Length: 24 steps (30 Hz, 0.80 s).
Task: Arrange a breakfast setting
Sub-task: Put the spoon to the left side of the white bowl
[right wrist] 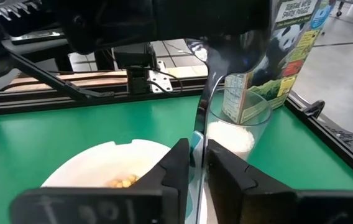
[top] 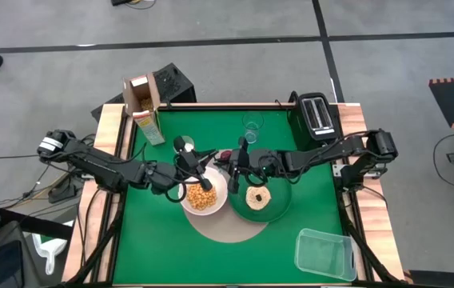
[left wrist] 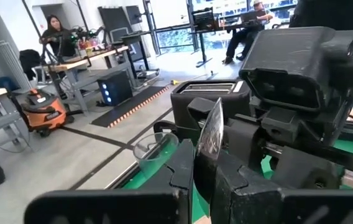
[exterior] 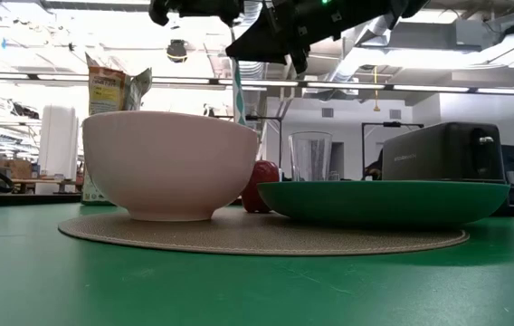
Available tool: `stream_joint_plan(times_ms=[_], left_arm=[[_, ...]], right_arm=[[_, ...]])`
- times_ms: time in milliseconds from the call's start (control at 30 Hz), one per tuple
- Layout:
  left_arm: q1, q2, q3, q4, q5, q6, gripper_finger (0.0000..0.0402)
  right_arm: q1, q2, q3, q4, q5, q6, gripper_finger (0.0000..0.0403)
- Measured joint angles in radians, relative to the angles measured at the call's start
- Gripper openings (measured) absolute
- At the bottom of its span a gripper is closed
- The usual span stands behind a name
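Metal spoon (left wrist: 211,132) is up in the air above the white bowl (top: 203,194), gripped from both sides. The left gripper (top: 201,168) is clamped on one end; in its wrist view the fingers (left wrist: 183,171) are pressed together with the shiny blade standing between them. The right gripper (top: 236,160) pinches the handle; in its wrist view the fingers (right wrist: 175,163) are closed on it and the spoon's rounded end rises past them.

The low view shows the spoon only as a thin strip hanging upright over the bowl, with both grippers cut off at the frame edge.

The bowl sits on the round tan mat (top: 225,226). Yellow cereal in it shows in the high and right wrist views; the low view shows only its outer wall.

The green plate (top: 279,204) is just beside the bowl on the same mat. The round bread (top: 257,196) on it shows only from above.

The small red fruit (exterior: 259,186) sits behind the bowl, between it and the plate, and is clearest in the low view.

The clear glass (top: 252,126) stands farther back from the bowl. The toaster (top: 316,114) is well apart from it, at the table's far right corner.

The cereal box (top: 143,108) is behind the bowl to the left. Between box and bowl is a cup with white contents (right wrist: 238,124).

A clear container (top: 325,254) lies well apart from the bowl, at the near right corner.
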Motion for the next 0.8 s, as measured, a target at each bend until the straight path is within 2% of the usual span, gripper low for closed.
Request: stream_joint_plan(times_ms=[233,433,567,800], left_arm=[[-0.006,-0.041,0.000,-0.002,0.008,0.034,0.0003],[-0.014,-0.188,0.000,-0.129,0.020,0.018,0.0003],[-0.014,-0.328,0.000,-0.321,0.130,-0.116,0.0002],[-0.013,-0.536,0.000,-0.749,0.342,-0.481,0.0002]], right_arm=[[0.005,-0.017,-0.001,-0.012,-0.002,-0.021,0.0143],[0.025,-0.143,0.000,-0.135,-0.002,-0.074,0.0205],[0.050,-0.235,0.000,-0.293,-0.002,-0.080,0.0218],[0.104,-0.296,0.000,-0.536,-0.002,-0.035,0.0220]])
